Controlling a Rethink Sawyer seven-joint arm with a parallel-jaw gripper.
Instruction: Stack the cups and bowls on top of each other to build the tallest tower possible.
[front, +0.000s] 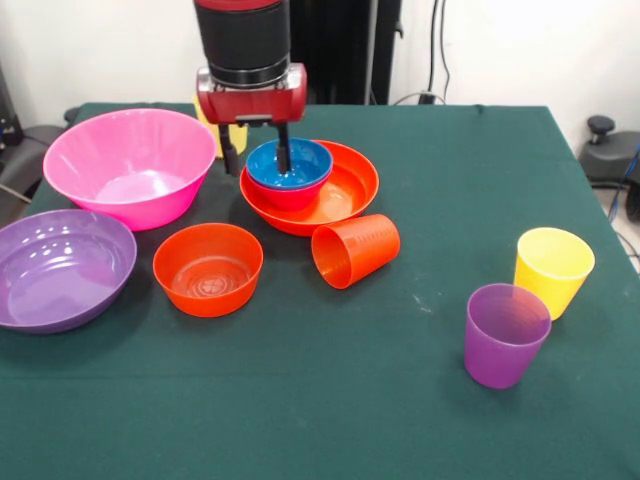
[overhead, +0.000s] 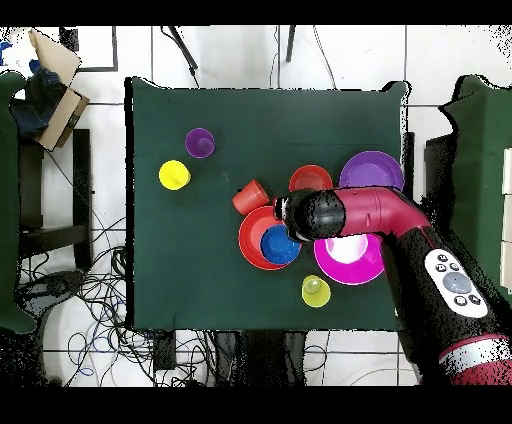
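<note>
Where fingers (front: 258, 150) hover by blue bowl (front: 290, 166), no writing

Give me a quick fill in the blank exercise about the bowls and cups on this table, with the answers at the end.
1. The blue bowl sits nested in a red bowl inside the wide ____ bowl.
2. The orange cup lies on its ____.
3. The purple cup stands upright beside the ____ cup.
4. One finger of the end effector hovers by the ____ bowl.

Answers: orange; side; yellow; blue
</note>
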